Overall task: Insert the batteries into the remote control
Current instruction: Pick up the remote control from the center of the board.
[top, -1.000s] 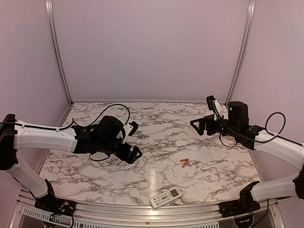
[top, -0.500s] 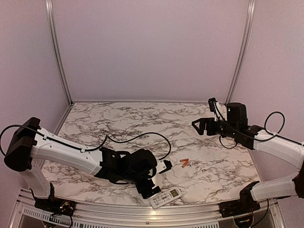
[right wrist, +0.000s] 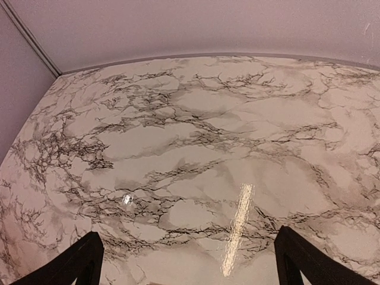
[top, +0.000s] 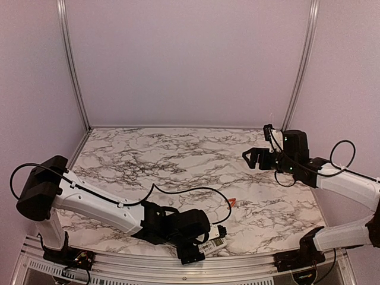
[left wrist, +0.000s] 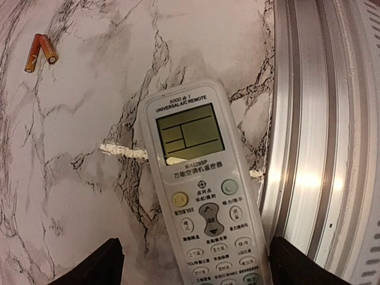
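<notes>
The white remote control [left wrist: 202,196] lies face up, screen and buttons showing, at the table's near edge [top: 215,243]. My left gripper [left wrist: 199,264] hangs over its button end, open, one black finger [left wrist: 101,264] to the left of the remote and the other close by its right edge. In the top view the left gripper [top: 203,245] covers part of the remote. Two orange batteries [left wrist: 40,52] lie side by side on the marble beyond it [top: 231,202]. My right gripper [top: 252,158] hovers open and empty at the back right [right wrist: 190,261].
An aluminium rail [left wrist: 314,148] runs along the table's near edge, right beside the remote. Pale walls with metal corner posts [top: 300,65] close in the back and sides. The left arm's black cable [top: 178,191] loops above the marble.
My left arm has swung from the left middle of the table down to the near edge and now straddles the remote. The right gripper has barely shifted.
</notes>
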{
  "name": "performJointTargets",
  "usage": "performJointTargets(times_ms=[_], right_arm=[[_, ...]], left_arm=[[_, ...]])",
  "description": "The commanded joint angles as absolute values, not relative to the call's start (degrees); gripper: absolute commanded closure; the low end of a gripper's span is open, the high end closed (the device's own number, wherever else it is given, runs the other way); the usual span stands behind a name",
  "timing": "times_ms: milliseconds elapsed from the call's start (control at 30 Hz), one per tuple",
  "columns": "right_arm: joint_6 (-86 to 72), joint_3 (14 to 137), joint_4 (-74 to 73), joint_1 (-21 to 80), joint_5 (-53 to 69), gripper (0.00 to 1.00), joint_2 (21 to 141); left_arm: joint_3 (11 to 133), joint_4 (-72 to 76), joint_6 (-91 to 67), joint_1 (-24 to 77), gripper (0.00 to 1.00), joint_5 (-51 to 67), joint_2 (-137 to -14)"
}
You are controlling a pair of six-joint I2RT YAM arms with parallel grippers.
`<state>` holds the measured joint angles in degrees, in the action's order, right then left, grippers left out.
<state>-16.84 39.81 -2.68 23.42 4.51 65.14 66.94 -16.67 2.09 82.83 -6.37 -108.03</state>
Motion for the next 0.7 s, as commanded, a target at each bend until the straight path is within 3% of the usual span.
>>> performJointTargets(times_ms=[0, 200, 667], right_arm=[[-14.86, 40.92, -4.21, 24.17, 5.81, 0.01, 65.19], [-12.01, 42.38, -6.01, 24.09, 10.32, 0.01, 66.9], [-9.66, 42.24, -5.34, 23.91, 18.1, 0.01, 67.05]], left_arm=[[68.72, -18.66, 2.99, 83.5, 0.13, -5.73, -110.54], [68.48, -18.11, 2.35, 83.55, 0.23, -5.84, -111.49], [64.89, -15.3, -0.84, 80.05, 0.64, -0.37, -109.68]])
